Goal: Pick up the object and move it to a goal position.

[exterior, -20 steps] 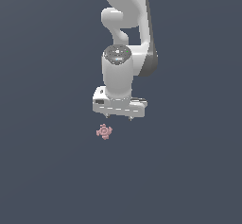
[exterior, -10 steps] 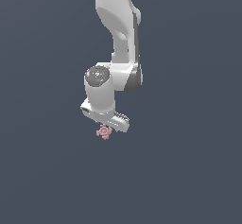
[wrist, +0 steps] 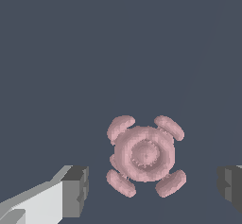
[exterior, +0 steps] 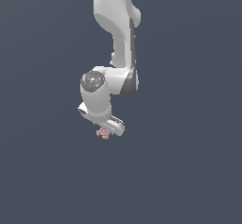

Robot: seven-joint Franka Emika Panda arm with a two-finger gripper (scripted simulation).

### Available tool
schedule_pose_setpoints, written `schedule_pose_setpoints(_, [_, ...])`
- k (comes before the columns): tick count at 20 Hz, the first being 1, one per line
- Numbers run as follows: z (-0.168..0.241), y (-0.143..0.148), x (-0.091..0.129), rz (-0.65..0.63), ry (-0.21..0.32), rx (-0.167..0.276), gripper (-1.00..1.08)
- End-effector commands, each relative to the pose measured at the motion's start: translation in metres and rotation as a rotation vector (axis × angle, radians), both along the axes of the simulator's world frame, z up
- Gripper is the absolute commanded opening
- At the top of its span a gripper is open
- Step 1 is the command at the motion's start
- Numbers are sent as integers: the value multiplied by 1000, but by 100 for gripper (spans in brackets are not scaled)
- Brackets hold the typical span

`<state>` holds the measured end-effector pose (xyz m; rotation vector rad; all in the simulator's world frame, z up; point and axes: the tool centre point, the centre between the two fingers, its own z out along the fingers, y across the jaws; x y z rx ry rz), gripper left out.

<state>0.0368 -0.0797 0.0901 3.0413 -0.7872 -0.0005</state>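
Wrist view: the pink object (wrist: 144,154), a lumpy ring with four short lobes, lies flat on the dark grey counter (wrist: 94,53) between the two dark fingertips (wrist: 75,190) of the white gripper (wrist: 153,190), whose jaws stand wide with clear gaps on both sides and nothing held. From the exterior view, the gripper (exterior: 107,129) hangs low over the same piece (exterior: 103,133), which shows just below the hand, towards the exterior view's left.

The risk from here looks plain: the piece sits closer to one fingertip than the other, so a closing stroke could push it sideways or catch only a lobe, and the rounded shape might squirt free. A descent too deep could press the tips into the counter.

Much stays hidden. The far fingertip is cut off at the frame's edge, the hand covers a little of the piece from outside, the tips' height above the counter cannot be judged, and no goal marker shows anywhere.
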Motion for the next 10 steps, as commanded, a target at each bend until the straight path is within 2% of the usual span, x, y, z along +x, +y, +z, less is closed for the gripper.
schedule_pose_setpoints(1, [-3, 0, 0, 0, 0, 0, 100])
schedule_pose_setpoints(10, [-45, 0, -1, -5, 0, 0, 100])
